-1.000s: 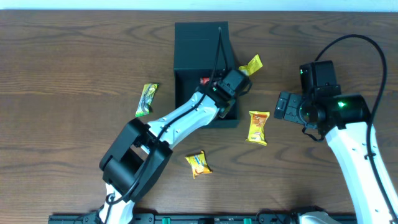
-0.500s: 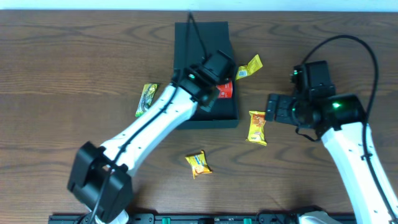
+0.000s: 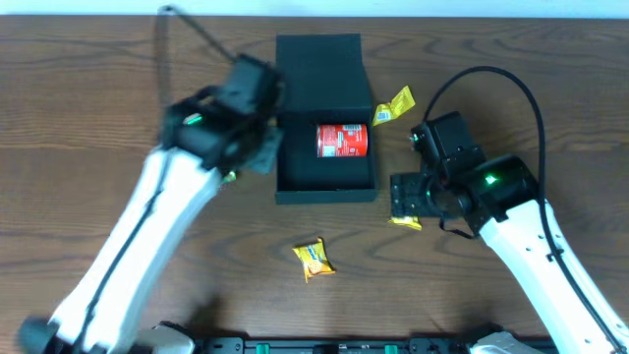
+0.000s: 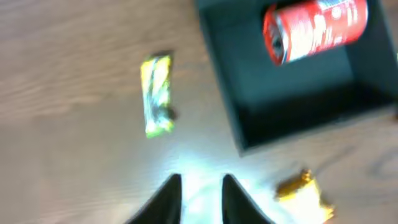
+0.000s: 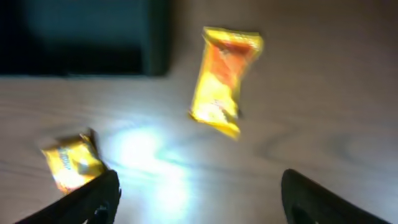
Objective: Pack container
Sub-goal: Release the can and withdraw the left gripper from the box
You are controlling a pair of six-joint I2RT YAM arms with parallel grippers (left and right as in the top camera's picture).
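The container is a dark box with its flap lid open at the far side. A red can lies on its side inside; the left wrist view shows the can and the box too. My left gripper hovers just left of the box, empty, fingers slightly apart. A green packet lies on the table below it. My right gripper is wide open over an orange-yellow packet, right of the box.
A yellow packet lies right of the box's lid. Another yellow-orange packet lies in front of the box and shows in both wrist views. The right arm's cable arcs above the table.
My left gripper has left the can in the box and swung out to the left. My right gripper has moved left and nearer, over the orange-yellow packet.
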